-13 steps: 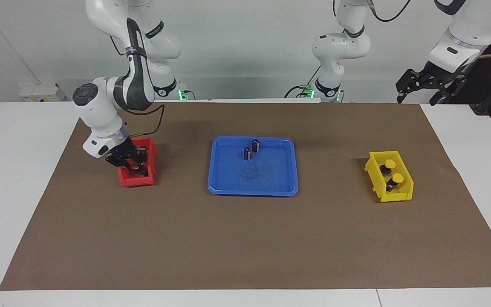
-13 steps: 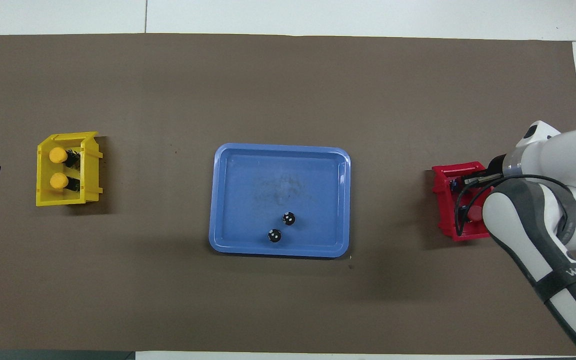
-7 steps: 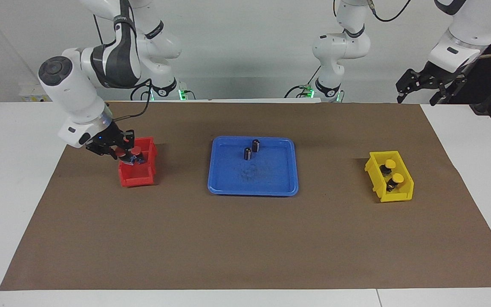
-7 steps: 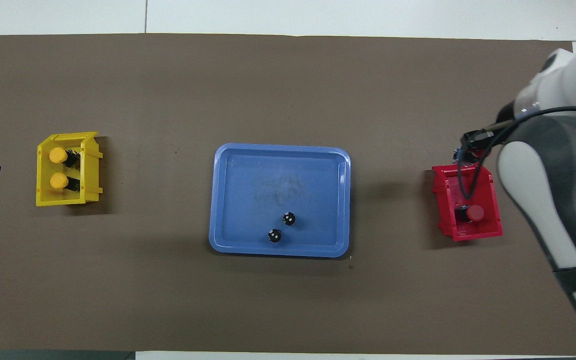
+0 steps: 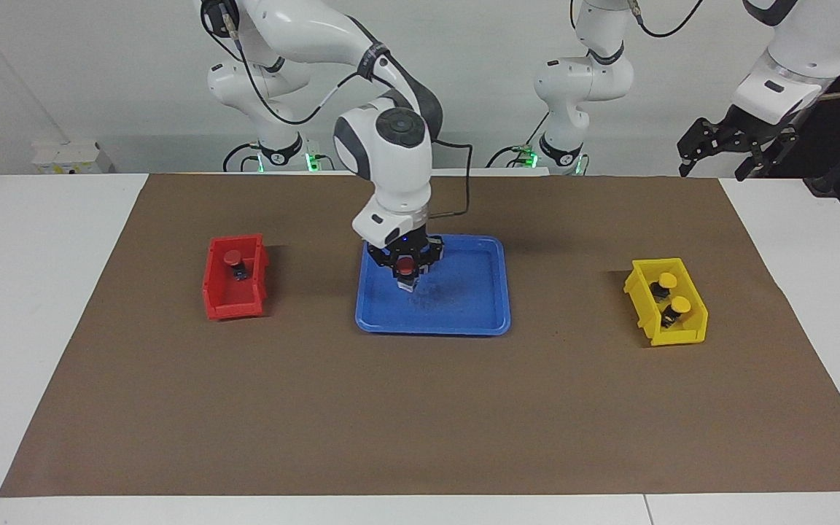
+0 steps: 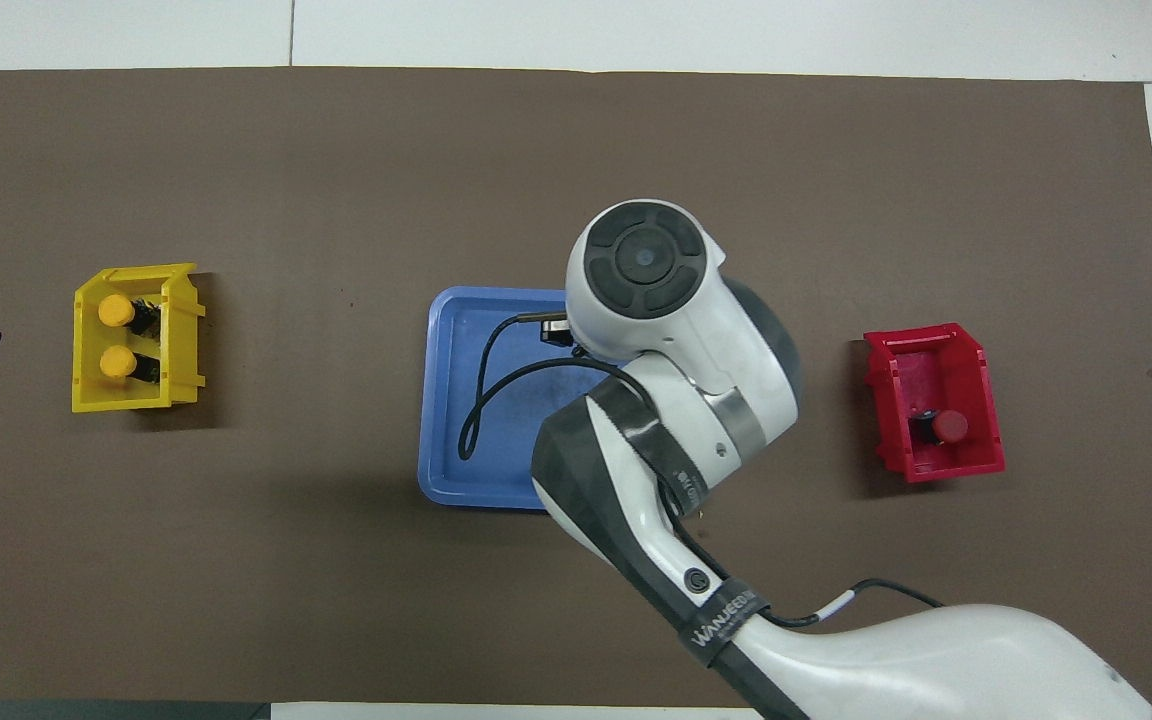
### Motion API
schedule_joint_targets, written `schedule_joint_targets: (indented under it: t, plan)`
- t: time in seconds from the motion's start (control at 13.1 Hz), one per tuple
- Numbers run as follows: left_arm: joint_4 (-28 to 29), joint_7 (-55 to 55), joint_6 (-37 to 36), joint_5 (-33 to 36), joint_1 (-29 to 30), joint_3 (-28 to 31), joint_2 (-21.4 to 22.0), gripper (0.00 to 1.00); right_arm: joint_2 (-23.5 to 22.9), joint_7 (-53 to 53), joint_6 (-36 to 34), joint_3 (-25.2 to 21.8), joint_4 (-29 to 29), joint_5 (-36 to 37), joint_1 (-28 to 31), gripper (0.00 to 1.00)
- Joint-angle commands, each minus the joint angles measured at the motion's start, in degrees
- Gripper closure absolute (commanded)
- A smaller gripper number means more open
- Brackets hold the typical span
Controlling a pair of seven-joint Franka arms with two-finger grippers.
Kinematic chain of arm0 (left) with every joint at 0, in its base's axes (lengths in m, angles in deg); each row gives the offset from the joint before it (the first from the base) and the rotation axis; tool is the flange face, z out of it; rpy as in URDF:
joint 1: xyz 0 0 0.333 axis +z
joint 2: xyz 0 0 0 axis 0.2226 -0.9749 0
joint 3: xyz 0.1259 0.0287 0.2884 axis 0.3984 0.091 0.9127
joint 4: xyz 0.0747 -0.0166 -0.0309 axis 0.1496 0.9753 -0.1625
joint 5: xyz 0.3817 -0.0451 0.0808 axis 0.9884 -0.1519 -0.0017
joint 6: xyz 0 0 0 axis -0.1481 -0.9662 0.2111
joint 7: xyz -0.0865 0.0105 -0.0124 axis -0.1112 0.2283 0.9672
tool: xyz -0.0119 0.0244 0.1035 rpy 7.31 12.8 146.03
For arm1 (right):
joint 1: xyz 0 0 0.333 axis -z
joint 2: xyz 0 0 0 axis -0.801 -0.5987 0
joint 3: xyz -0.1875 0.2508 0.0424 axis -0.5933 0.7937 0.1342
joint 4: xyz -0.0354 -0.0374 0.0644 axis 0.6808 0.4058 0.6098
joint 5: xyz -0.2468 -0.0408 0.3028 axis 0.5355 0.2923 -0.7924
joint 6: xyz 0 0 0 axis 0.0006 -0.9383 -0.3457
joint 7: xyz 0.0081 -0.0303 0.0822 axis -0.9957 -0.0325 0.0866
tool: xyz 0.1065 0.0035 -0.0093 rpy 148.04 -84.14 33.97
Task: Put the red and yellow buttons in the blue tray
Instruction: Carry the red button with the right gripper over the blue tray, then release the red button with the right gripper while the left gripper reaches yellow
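Observation:
My right gripper (image 5: 406,274) is shut on a red button (image 5: 407,264) over the blue tray (image 5: 464,310), in the part farther from the robots. I cannot tell whether the button's body touches the tray floor. From overhead, the right arm's wrist covers the gripper and much of the blue tray (image 6: 451,400). Another red button (image 5: 232,257) (image 6: 953,426) lies in the red bin (image 5: 234,305). Two yellow buttons (image 5: 667,280) (image 5: 680,302) sit in the yellow bin (image 5: 664,337). My left gripper (image 5: 717,162) waits open, raised off the middle of the mat's edge at the left arm's end.
The red bin (image 6: 896,400) stands toward the right arm's end of the brown mat (image 5: 420,408), and the yellow bin (image 6: 176,340) toward the left arm's end, with the tray between them. White table surface borders the mat.
My right gripper lifted a red button out of the red bin and carried it across to over the blue tray. It now hides the two dark cylinders in the tray. The left arm stayed still.

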Motion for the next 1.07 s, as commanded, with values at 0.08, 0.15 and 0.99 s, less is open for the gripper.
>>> schedule_joint_targets:
  t: [0.08, 0.15, 0.99]
  plan:
    - [1.9, -0.2, 0.4, -0.4, -0.4, 0.1, 1.7, 0.0, -2.0, -1.5, 3.7, -0.1, 0.6, 1.6, 0.0, 0.81]
    - [1.9, -0.5, 1.1, -0.1, 0.3, 0.2, 1.6, 0.0, -2.0, -1.5, 5.5, -0.1, 2.2, 2.2, 0.0, 0.8]
    - [15.3, -0.9, 37.2, -0.6, 5.7, 0.6, -15.5, 0.2, 0.4, 0.9, -0.5, -0.1, -3.3, 2.8, 4.5, 0.13]
